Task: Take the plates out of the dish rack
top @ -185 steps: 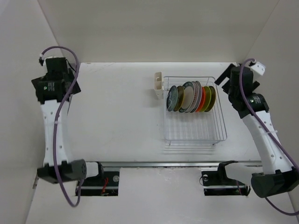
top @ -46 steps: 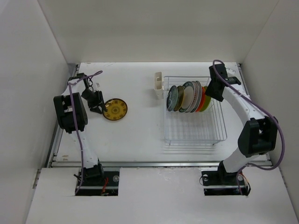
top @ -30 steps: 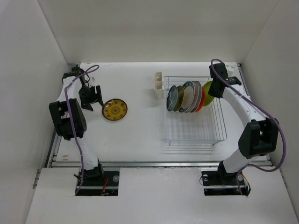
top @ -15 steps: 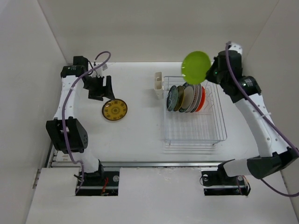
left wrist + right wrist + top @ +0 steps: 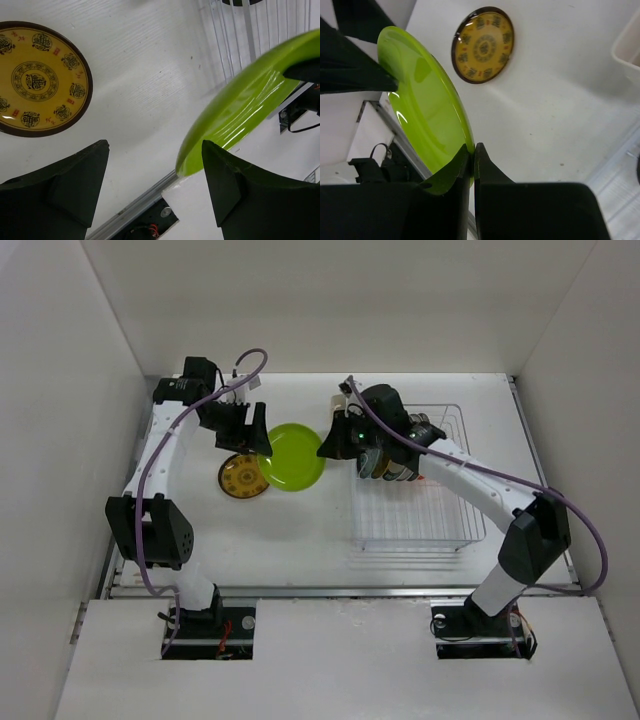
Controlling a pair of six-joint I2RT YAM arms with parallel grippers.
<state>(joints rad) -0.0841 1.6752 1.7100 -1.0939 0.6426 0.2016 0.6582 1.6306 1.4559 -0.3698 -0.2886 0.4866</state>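
— Right fingers?
— Pinching the lime green plate by its rim; that arm reaches left from the dish rack, over the desk, toward the yellow plate.
— Left fingers?
— Spread wide, far rim between them.

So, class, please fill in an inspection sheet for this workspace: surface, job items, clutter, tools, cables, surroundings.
Surface: white table, no spills seen.
Job's things: lime green plate held in the air between the arms; yellow patterned plate lying flat on the table; several plates standing in the dish rack, partly hidden by the right arm.
Clutter: nothing seen.
Tools: right tool shut on the lime green plate's rim; left tool open, a finger on either side of the opposite rim.
Cables: a purple cable loops off each arm.
Surroundings: plain white walls on three sides.
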